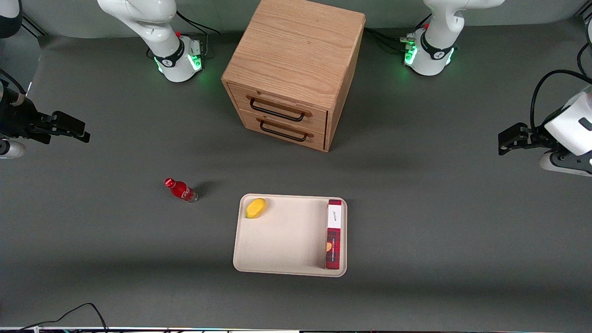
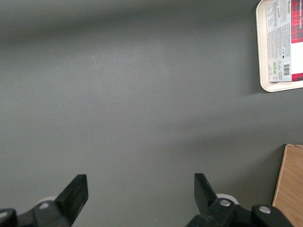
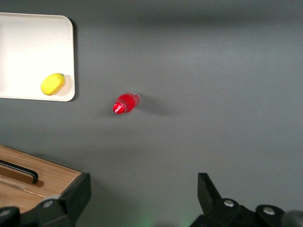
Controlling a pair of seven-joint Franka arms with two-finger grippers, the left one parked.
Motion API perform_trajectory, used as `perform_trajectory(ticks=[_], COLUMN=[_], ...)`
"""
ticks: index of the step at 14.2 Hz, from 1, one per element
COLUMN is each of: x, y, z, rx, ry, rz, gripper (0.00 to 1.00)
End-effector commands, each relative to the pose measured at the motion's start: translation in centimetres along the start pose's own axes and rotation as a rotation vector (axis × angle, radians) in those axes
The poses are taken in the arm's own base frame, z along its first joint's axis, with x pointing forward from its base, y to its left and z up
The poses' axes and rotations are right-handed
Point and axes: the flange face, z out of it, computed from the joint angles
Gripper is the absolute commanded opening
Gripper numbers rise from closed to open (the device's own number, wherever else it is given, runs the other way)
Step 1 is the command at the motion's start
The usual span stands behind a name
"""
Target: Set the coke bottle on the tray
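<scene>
The coke bottle [image 1: 181,190], small and red with a red cap, stands on the grey table beside the tray, toward the working arm's end. The right wrist view shows the coke bottle [image 3: 125,103] from above, cap toward the camera. The cream tray [image 1: 286,240] lies near the front camera, and one end of the tray [image 3: 28,52] shows in the right wrist view. My right gripper [image 1: 85,130] hangs at the working arm's end of the table, well apart from the bottle and farther from the front camera. The gripper [image 3: 142,194] is open and holds nothing.
A yellow lemon [image 1: 255,207] and a long red-and-white box [image 1: 334,233] lie on the tray. A wooden two-drawer cabinet [image 1: 296,69] stands farther from the front camera than the tray, both drawers shut. A black cable [image 1: 88,311] lies at the table's front edge.
</scene>
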Motion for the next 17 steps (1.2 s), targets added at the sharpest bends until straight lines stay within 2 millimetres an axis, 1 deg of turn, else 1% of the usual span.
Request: perform_trajectory(ticks=[1, 3, 4, 5, 7, 9, 12, 14, 16, 17], x=[-0.2, 0.4, 0.6, 0.9, 1.5, 1.7, 1.6, 1.3, 0.9, 0.7], y=[-0.1, -0.8, -1.8, -3.1, -4.4, -6.0, -6.9, -8.0, -8.2, -8.2], z=[-0.2, 1.5, 2.7, 3.9, 6.7, 10.2, 15.0, 18.4, 21.5, 22.6], rx=[0.019, 0.022, 0.022, 0.023, 0.026, 0.024, 0.022, 0.008, 0.004, 0.003], ry=[-0.003, 0.003, 0.005, 0.014, 0.019, 0.032, 0.045, 0.073, 0.105, 0.112], rz=[-0.01, -0.012, -0.01, 0.006, 0.011, -0.015, -0.018, -0.016, -0.022, -0.025], gripper=[1.0, 1.0, 1.0, 1.0, 1.0, 1.0, 1.0, 1.0, 1.0, 1.0])
